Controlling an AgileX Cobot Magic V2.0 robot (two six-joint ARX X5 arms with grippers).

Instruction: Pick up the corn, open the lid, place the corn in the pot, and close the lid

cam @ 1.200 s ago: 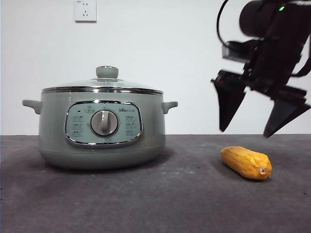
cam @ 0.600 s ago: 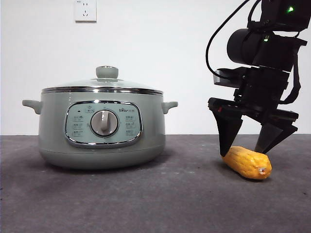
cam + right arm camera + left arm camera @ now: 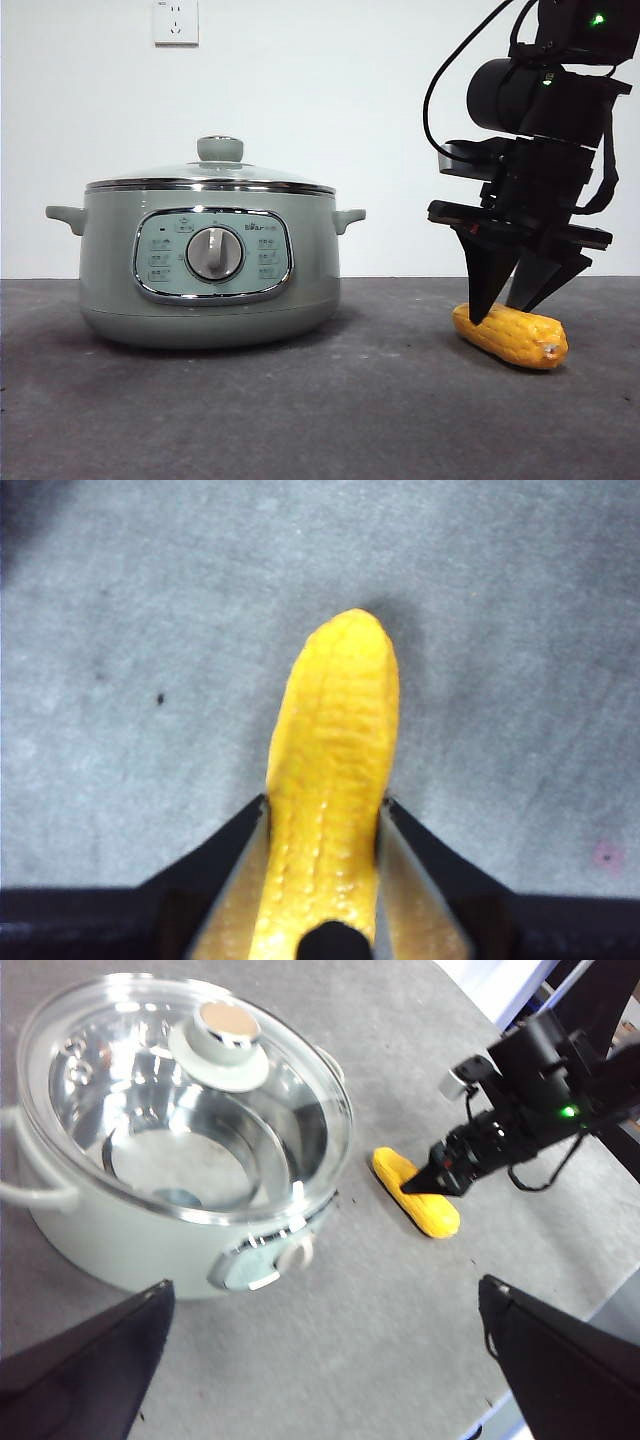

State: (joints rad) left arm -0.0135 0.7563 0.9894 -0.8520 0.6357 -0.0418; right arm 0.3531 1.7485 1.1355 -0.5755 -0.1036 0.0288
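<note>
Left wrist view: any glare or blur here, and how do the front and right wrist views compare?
Left wrist view: bright reflections on the glass lid and the steel inside the pot; the left gripper is dark and soft. Front view: even light, soft shadows under the pot and the corn. Right wrist view: the corn is fairly sharp, while the fingers of the right gripper are blurred.

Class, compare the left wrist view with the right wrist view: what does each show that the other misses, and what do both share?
Only the left wrist view shows the pot, its glass lid on top, and the right arm's gripper seen from outside. Only the right wrist view shows that gripper's fingers pressed against both sides of the corn. Both show the corn lying on the grey table.
</note>
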